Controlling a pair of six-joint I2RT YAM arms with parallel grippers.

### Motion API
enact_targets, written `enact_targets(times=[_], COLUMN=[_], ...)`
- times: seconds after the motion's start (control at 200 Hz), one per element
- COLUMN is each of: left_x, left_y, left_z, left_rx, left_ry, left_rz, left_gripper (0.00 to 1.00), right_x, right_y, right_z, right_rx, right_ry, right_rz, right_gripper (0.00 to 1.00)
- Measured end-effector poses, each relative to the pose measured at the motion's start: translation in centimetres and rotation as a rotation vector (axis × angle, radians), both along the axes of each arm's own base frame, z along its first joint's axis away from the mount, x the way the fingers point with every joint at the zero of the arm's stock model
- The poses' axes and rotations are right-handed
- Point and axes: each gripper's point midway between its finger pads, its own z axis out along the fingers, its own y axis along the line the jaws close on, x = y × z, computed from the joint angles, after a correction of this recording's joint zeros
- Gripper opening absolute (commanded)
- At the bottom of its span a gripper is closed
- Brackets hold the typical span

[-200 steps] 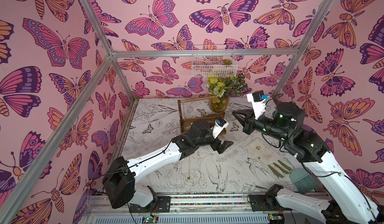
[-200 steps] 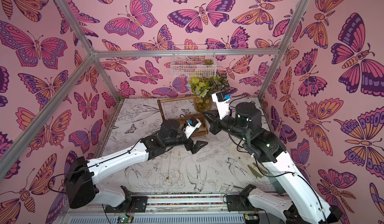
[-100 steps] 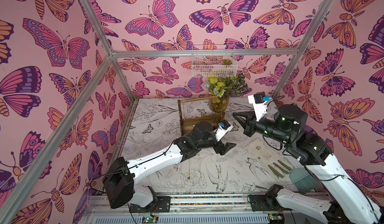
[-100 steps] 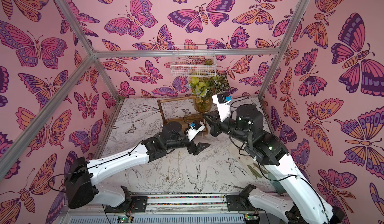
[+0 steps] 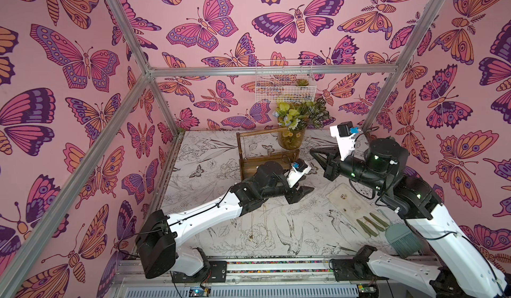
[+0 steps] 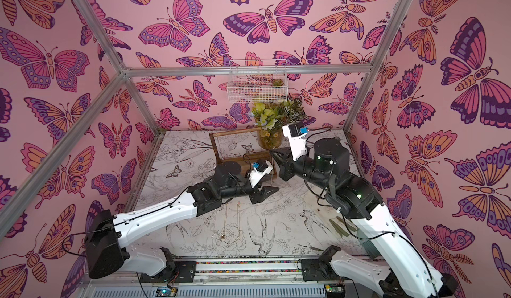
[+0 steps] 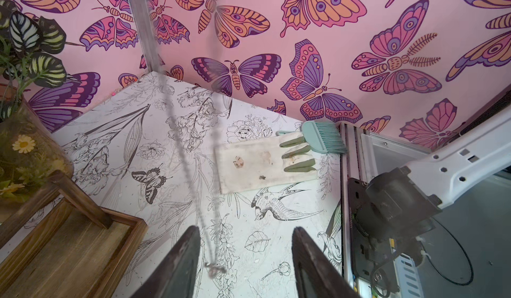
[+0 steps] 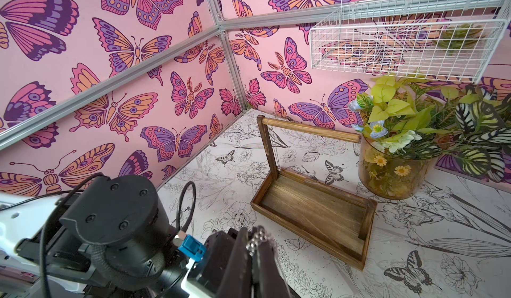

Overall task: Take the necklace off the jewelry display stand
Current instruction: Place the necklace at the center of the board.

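The right claw (image 8: pixel 255 244) is clenched on the necklace (image 7: pixel 215 269), with a few links of chain bunched at its closed tips in the right wrist view. From there the chain hangs free, off the jewelry display stand (image 8: pixel 312 213) and above the desk (image 7: pixel 124 144). In the left wrist view its two blurred strands drop to a small pendant between the fingers of the left claw (image 7: pixel 246 228). That claw is released, its jaws apart, and the chain hangs nearer one finger with no clear contact. In both top views the left claw sits low in front of the stand, and the right claw is raised just beside the stand's tray. The stand is upright at the back of the desk beside a vase of flowers (image 8: pixel 395 172), with thin strands hanging from its top bar near one post.
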Motion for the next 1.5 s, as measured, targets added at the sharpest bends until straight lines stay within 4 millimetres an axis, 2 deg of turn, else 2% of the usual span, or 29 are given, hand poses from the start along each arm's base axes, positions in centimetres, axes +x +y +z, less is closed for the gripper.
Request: enact_targets(times=[0.365, 0.596, 0.801, 1.116, 1.502], left_x=[0.0, 0.0, 0.0, 0.1, 0.1], left_y=[-0.1, -0.1, -0.1, -0.1, -0.1], left_z=[0.3, 0.3, 0.4, 0.4, 0.4], left_rx=[-0.010, -0.010, -0.011, -0.010, -0.012], left_ry=[-0.005, -0.005, -0.005, -0.005, 0.000], left_rz=[0.000, 0.000, 0.001, 0.004, 0.006], left_gripper=[0.42, 0.42, 0.36, 0.27, 0.10], right_x=[0.2, 0.2, 0.0, 0.0, 0.0], right_y=[0.1, 0.2, 0.0, 0.0, 0.0], right_z=[0.9, 1.0, 2.1, 2.1, 2.1], right_rx=[0.011, 0.011, 0.026, 0.027, 0.028], right_ry=[-0.019, -0.019, -0.038, -0.038, -0.038], right_rz=[0.001, 0.001, 0.001, 0.000, 0.001], right_gripper=[0.00, 0.00, 0.00, 0.00, 0.00])
